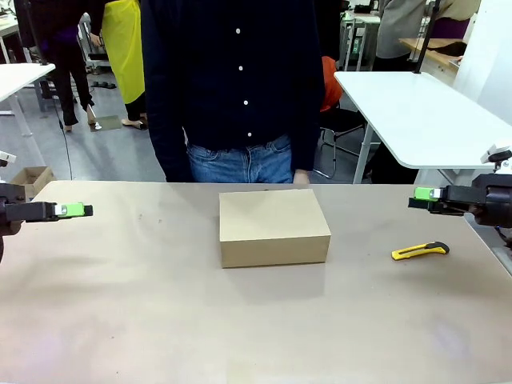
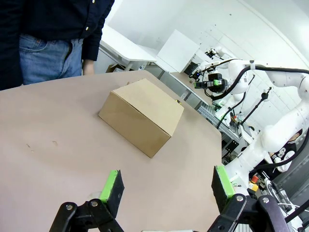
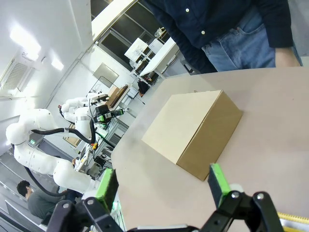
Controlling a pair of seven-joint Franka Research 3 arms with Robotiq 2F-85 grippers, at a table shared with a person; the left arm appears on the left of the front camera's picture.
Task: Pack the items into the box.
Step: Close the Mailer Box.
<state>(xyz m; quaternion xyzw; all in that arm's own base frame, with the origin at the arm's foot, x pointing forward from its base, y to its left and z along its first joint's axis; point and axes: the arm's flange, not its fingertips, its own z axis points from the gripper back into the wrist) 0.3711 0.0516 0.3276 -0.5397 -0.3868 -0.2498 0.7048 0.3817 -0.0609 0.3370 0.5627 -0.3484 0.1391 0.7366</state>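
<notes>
Table (image 1: 160, 320) near edge is bare brown surface. Box (image 1: 274, 227) sits closed, lid flat, about mid-table, slightly toward the person's side. Nothing on top of it, nothing touching it. Stapler and pouch can't be seen on the table surface; can't tell what's inside the box with the lid down.

Left gripper (image 1: 76, 210) hangs over the table's left edge, well apart from the box, fingers pointing inward toward the centre. In the left wrist view its jaws stand wide apart, green pads (image 2: 112, 185) spread with only table between them, holding nothing. Box (image 2: 141, 116) lies ahead of it, well clear.

Right gripper (image 1: 428, 194) mirrors that at the right edge, also pointing inward, well apart from the box. Right wrist view: jaws spread wide, pads (image 3: 218, 178) with nothing between, empty. Box (image 3: 193, 131) ahead of it, one corner pointing toward the camera.

Yellow utility knife (image 1: 420, 251) lies flat on the table right of the box, nearer the right gripper and below it in the front view, touching neither.

Far side: person (image 1: 236, 88) in dark button shirt and jeans stands right behind the box at the table edge, a hand (image 1: 301, 178) just at the far edge near the box's back right corner.
</notes>
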